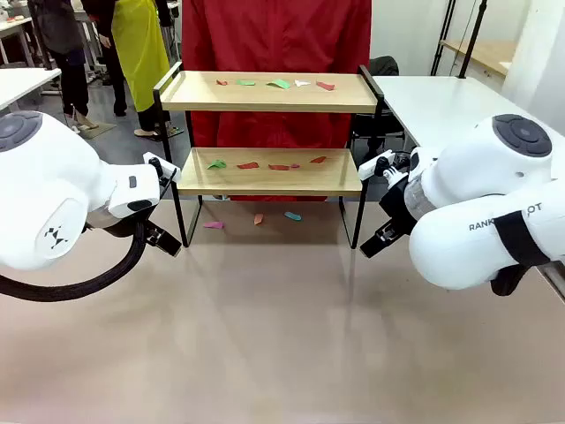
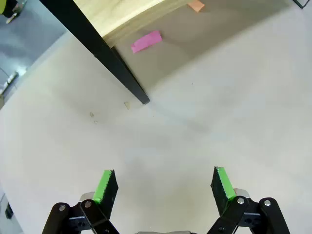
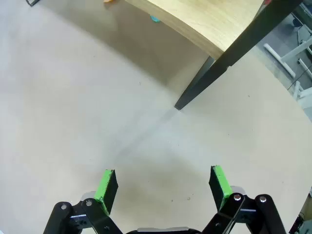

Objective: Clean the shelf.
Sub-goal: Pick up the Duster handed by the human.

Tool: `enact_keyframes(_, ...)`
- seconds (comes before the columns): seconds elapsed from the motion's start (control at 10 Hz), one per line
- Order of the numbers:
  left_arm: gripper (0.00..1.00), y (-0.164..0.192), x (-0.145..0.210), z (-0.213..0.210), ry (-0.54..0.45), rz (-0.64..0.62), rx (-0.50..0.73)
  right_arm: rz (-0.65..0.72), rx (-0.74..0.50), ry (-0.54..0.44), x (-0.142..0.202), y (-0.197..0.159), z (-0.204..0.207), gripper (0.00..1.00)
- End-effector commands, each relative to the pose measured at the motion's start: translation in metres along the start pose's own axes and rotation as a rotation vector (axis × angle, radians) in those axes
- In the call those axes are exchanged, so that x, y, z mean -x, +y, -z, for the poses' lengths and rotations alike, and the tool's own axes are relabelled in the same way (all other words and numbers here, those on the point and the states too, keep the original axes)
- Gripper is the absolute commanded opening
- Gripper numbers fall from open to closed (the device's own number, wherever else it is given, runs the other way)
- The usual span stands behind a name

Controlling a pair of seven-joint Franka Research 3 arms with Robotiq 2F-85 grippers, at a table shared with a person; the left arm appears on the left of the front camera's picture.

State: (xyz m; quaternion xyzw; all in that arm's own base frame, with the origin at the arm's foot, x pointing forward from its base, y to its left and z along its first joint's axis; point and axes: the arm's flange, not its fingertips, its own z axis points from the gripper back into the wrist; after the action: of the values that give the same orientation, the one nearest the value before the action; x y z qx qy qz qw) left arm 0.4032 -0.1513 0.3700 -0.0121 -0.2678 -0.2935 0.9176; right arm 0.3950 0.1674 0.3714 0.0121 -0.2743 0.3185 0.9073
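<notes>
**Broken lettering on the right arm**

In the front view, the white casing of the right arm [image 1: 459, 231] bears dark capital letters reading "RANK". A black strap [image 1: 519, 240] covers the letters that follow, and beyond it stand "OT". The start of the word can be seen. The left arm [image 1: 40, 190] carries a small black emblem [image 1: 55, 236] of dots and short strokes, a mark rather than lettering.

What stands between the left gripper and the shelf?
Nothing visible does. The open left gripper faces the shelf across bare table. A pink scrap lies farther on, under the shelf.
</notes>
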Motion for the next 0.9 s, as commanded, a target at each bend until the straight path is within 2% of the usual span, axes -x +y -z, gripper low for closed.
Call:
enact_keyframes(0.0, 1.0, 0.0, -0.0001, -0.0001, 0.0, 0.0, 0.0, 0.0, 0.0, 0.0, 0.0, 0.0, 0.0, 1.0)
enact_keyframes(0.8, 1.0, -0.0001, 0.0, 0.0, 0.0, 0.0, 0.0, -0.001, 0.0, 0.0, 0.0, 0.0001, 0.0, 1.0)
